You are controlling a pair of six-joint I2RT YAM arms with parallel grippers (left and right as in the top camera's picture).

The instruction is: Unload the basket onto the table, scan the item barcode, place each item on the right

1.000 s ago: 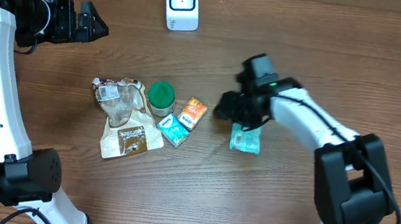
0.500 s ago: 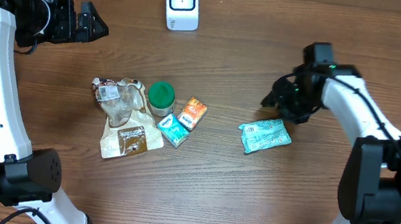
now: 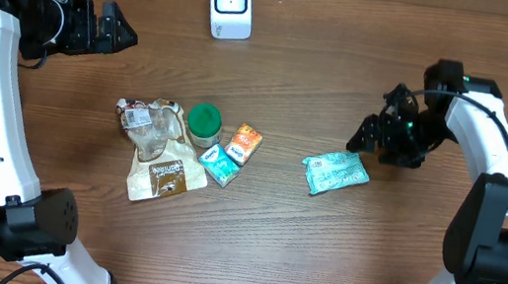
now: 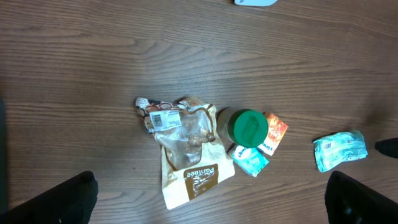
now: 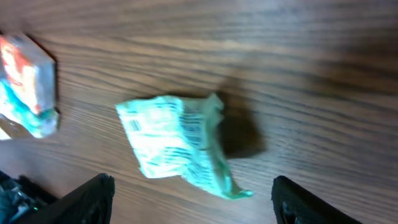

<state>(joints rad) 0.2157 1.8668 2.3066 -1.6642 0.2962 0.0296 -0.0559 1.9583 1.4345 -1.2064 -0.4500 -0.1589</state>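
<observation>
A crumpled teal packet (image 3: 335, 173) lies flat on the wooden table, right of the pile of items; printed lines show on its upper face (image 5: 177, 146). My right gripper (image 3: 366, 140) hovers just right of and above it, open, nothing between its fingers (image 5: 196, 205). The white barcode scanner (image 3: 230, 4) stands at the table's back, left of centre. High at the far left my left gripper (image 3: 110, 30) is wide open and empty (image 4: 211, 202). The left wrist view takes in the pile and the teal packet (image 4: 339, 149).
The pile holds a brown pouch (image 3: 165, 174), a clear wrapper with a barcode label (image 3: 143, 118), a green-lidded jar (image 3: 204, 120), an orange box (image 3: 246, 143) and a small teal box (image 3: 220, 164). An edge of the scanner (image 4: 255, 2) shows at the left wrist view's top.
My right gripper let go of the teal packet, opened wider and drew back to the right. The packet turned and shifted slightly right, and now lies still. The left arm has not moved.
</observation>
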